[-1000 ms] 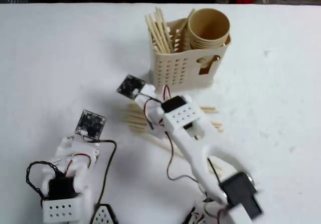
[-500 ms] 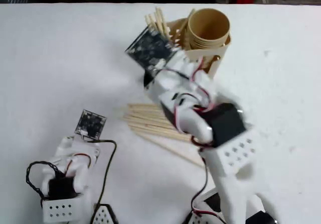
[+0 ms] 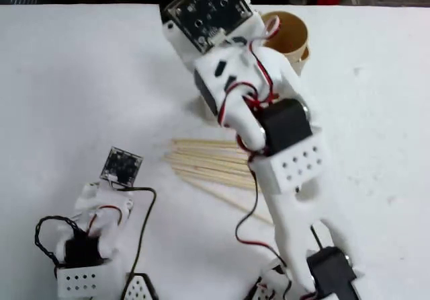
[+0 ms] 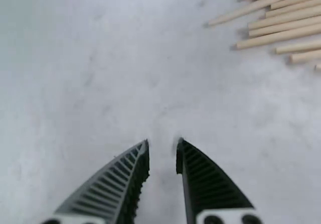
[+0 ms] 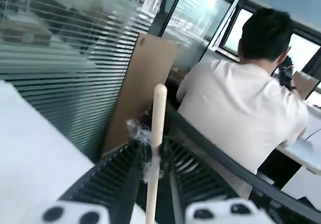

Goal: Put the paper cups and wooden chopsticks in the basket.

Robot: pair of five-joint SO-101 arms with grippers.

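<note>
Chopstick point(image 5: 159, 103) pinched in right end effector point(image 5: 154, 147) | left end effector point(image 4: 162, 143) narrowly parted, empty; loose chopsticks point(image 3: 208, 162) on table point(image 3: 80, 78)

Your left arm point(image 3: 101, 202) and right arm point(image 3: 295, 212), white shells, black servos point(image 3: 285, 125), red and black cables point(image 3: 259, 78), perforated brackets point(image 3: 295, 162), square black camera boards point(image 3: 205, 7), dark ribbed fingers point(image 4: 125, 184)

White worktop point(image 3: 60, 78), plain, matt. Loose pile of wooden chopsticks point(image 3: 205, 162) lies flat on it: sticks about parallel, ends uneven, one stick on near side slanted away from rest. In left wrist view, stick ends point(image 4: 281, 18) rest on same white surface. Basket point(image 3: 304, 53) stands beyond pile, mostly hidden behind arm. Left arm base point(image 3: 84, 259) at worktop's near edge, near-left of pile, well apart. Right arm base point(image 3: 326, 273) near-right of pile.
</note>
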